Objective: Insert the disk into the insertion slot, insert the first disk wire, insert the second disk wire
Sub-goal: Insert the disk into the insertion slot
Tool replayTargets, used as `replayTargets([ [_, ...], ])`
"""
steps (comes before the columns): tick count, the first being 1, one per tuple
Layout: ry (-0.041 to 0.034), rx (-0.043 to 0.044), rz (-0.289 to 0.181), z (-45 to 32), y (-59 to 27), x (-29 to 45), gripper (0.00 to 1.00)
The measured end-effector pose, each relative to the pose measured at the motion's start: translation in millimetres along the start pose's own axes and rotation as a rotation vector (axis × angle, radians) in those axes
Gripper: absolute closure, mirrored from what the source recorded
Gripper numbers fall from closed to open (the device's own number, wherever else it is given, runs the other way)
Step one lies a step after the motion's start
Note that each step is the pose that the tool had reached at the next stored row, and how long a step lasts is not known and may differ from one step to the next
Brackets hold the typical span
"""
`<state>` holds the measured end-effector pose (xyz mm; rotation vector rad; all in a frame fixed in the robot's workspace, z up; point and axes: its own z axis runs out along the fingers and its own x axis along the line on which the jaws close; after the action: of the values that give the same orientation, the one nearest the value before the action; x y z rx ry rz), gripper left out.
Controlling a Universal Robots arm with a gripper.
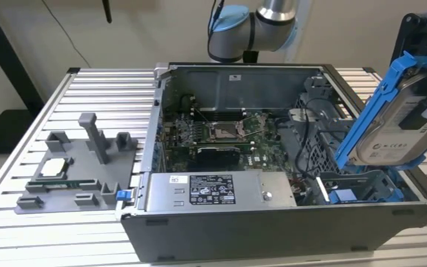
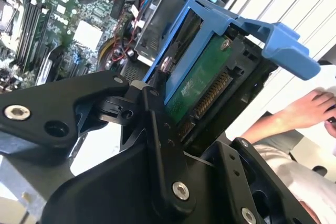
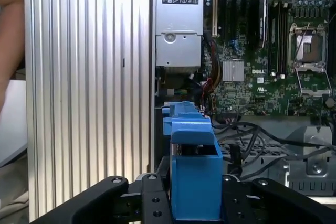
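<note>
One tool point(image 3: 195, 199), clamped on the tilted disk point(image 1: 400, 125), hangs above the insertion slot point(image 1: 362, 184); loose black cables point(image 3: 241, 129) lie just beside, below it.

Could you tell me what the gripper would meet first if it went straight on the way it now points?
Probably the insertion slot: the gripper, shut on the disk, aims the disk's lower end at that blue-fitted bay, though depth is unclear.
</note>
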<state>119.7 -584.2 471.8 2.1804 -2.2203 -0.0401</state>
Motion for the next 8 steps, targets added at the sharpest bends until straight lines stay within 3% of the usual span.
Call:
replayTargets([
  [5, 0.0001, 0.0001, 0.0, 1.9, -0.3, 0.0, 1.0],
  [8, 0.0001, 0.0002, 0.0, 6.9, -0.6, -0.1, 1.0],
])
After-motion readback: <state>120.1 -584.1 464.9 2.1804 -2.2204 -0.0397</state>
